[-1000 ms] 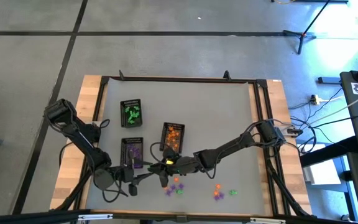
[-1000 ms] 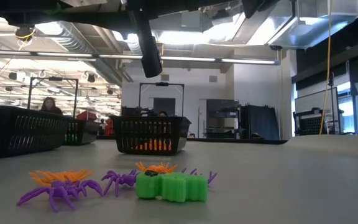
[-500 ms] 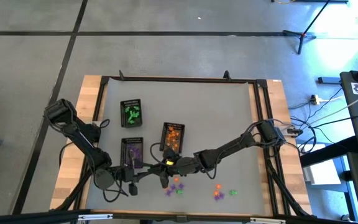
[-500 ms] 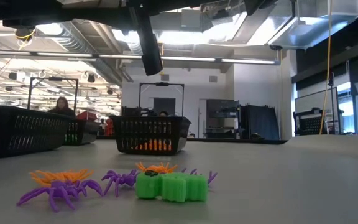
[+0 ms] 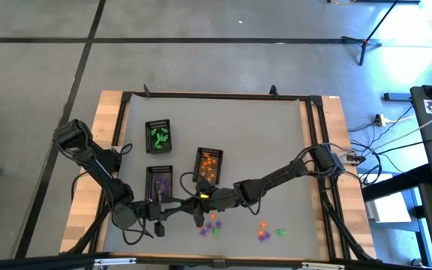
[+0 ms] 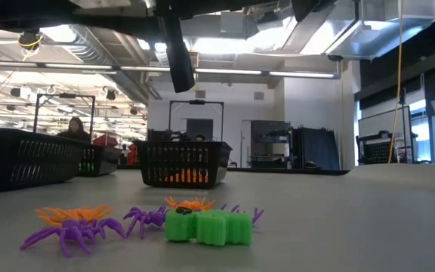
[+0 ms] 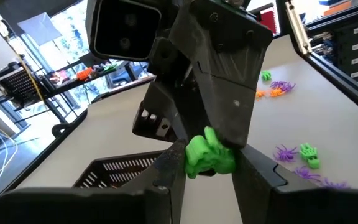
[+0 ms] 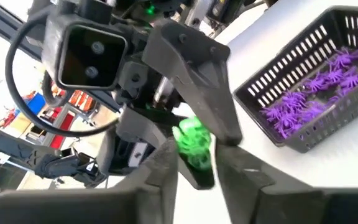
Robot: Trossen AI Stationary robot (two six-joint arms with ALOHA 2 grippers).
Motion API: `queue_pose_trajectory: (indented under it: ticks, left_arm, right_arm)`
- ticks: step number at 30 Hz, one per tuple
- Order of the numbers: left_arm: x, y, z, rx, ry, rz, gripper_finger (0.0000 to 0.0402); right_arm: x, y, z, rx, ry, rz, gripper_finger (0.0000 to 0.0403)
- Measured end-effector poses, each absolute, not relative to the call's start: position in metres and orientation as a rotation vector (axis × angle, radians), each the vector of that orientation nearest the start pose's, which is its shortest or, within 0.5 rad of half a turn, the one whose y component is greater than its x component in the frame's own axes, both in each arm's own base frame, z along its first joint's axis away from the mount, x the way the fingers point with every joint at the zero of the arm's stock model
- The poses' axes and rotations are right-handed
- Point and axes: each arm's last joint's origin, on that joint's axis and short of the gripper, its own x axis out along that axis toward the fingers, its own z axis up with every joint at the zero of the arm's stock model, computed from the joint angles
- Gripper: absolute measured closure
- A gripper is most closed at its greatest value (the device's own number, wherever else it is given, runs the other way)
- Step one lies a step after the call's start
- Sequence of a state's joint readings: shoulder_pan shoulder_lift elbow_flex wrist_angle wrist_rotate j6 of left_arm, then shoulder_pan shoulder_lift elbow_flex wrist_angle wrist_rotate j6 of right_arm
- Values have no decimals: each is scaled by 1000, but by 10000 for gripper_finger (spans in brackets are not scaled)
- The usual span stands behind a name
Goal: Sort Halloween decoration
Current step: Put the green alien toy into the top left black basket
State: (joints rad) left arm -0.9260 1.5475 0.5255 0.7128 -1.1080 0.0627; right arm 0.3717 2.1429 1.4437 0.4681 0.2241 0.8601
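Observation:
A small green trinket (image 7: 208, 155) hangs in the air above the table's near middle, where my two grippers meet tip to tip. My left gripper (image 7: 207, 163) comes from the table's left and is shut on it. My right gripper (image 8: 194, 158) comes from the right, its fingers standing apart on either side of the same trinket (image 8: 193, 140). In the high view both grippers (image 5: 196, 207) overlap just near of the purple tray (image 5: 159, 184), and the trinket is hidden there. My left gripper pinches the green trinket by its two opposite sides (image 7: 190, 163) between its two fingers. The fingers come about level from the table's left. The trinket is lifted clear of the table. My right gripper: I cannot tell whether its fingers (image 8: 166, 163) touch the trinket.
Three black trays stand on the table: one with green pieces (image 5: 158, 135) at the far left, one with purple spiders (image 8: 316, 102), one with orange pieces (image 5: 208, 165). Loose purple, orange and green trinkets (image 5: 212, 225) (image 5: 267, 232) lie near the table's near edge.

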Motion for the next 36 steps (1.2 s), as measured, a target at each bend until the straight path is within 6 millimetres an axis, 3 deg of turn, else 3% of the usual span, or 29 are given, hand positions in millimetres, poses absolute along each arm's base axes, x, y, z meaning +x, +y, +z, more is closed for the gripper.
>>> queue_pose_trajectory:
  ticks: [5, 9, 16, 22, 28, 33, 36]
  left_arm:
    - [183, -200, 165, 327, 168, 178, 308]
    - [183, -200, 165, 328, 168, 179, 308]
    - [177, -203, 165, 368, 164, 221, 307]
    - [168, -206, 166, 415, 155, 302, 307]
    - [169, -202, 174, 321, 132, 320, 307]
    - [181, -189, 177, 156, 193, 161, 307]
    - [186, -170, 170, 138, 311, 180, 308]
  right_arm:
    - [452, 169, 191, 790, 278, 38, 239]
    - [452, 169, 190, 791, 283, 43, 219]
    - [445, 170, 192, 819, 422, 84, 217]
    - [432, 172, 206, 834, 505, 42, 217]
    - [425, 180, 216, 825, 505, 48, 217]
    - [421, 187, 217, 821, 510, 63, 217]
    - [420, 190, 217, 819, 513, 69, 217]
